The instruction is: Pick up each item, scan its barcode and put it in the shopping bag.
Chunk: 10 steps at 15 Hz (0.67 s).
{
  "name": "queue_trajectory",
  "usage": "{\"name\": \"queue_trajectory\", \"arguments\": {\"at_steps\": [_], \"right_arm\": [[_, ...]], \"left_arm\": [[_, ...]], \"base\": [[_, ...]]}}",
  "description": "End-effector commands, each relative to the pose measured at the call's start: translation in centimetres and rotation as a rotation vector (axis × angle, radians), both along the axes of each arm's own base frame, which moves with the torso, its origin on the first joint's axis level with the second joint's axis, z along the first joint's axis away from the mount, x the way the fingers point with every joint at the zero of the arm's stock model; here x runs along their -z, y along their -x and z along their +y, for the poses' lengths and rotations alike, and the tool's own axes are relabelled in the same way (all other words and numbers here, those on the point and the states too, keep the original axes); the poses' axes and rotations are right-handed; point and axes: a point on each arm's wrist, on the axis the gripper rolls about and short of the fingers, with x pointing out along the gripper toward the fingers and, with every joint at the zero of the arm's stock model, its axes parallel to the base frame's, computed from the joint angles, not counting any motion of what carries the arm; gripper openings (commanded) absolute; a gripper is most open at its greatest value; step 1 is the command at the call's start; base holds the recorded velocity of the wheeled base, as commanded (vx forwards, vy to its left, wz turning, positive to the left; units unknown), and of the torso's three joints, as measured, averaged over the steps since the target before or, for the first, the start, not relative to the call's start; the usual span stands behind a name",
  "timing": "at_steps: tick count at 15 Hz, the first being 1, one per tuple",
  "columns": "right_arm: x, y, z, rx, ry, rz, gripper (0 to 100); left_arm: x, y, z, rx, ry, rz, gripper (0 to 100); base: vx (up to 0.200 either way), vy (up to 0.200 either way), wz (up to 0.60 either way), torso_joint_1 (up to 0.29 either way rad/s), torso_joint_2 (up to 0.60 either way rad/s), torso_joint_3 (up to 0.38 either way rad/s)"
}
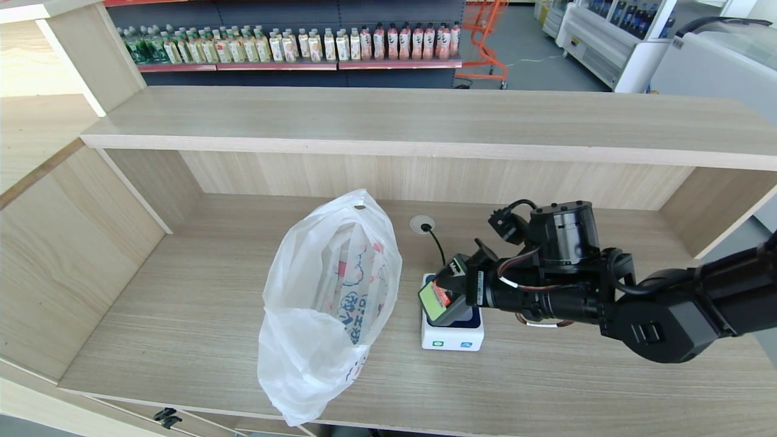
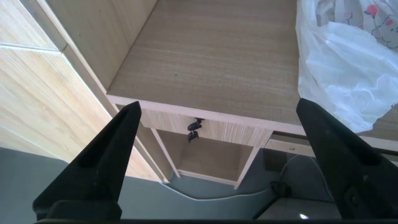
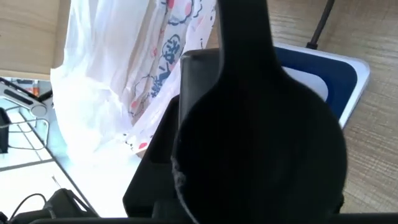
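The right claw (image 1: 454, 284) pinches a small pack (image 1: 438, 300) with a green and red face, held just above the white and blue scanner (image 1: 452, 337) on the bench (image 1: 200, 315). The pack looks light and stiff, a little box with flat sides, so a grip across its narrow sides should hold; a glossy wrap might slip if tilted hard.

The thin white shopping bag (image 1: 331, 303) stands just beside the scanner, soft and floppy, its mouth slumped and only partly open. That sagging rim and the scanner's cable (image 1: 436, 244) are the likely snags. The left claw (image 2: 217, 106) is spread, holding nothing, off the bench's front edge.
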Motion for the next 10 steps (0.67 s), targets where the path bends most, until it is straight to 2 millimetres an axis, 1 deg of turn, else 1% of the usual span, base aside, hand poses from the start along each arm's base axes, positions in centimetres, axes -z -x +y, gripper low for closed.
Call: {"name": "queue_trajectory", "arguments": {"at_steps": [1,6,8,10], "right_arm": [[0.6,-0.6,0.4,0.006,0.017,0.0,0],[1.0,-0.5,0.3,-0.002,0.051,-0.008,0],[0.2,-0.4,0.3,-0.003,0.037,-0.03,0],[-1.8,0.3,-0.2,-0.002,0.006,-0.077,0]], "left_arm": [[0.0,0.0,0.0,0.0,0.0,0.0,100],[0.0,0.0,0.0,0.001,0.0,0.0,100],[0.0,0.0,0.0,0.001,0.0,0.0,100],[0.0,0.0,0.0,0.0,0.0,0.001,100]], "base": [[0.0,0.0,0.0,0.0,0.0,0.0],[0.0,0.0,0.0,0.0,0.0,0.0],[0.0,0.0,0.0,0.0,0.0,0.0],[0.0,0.0,0.0,0.0,0.0,0.0]]}}
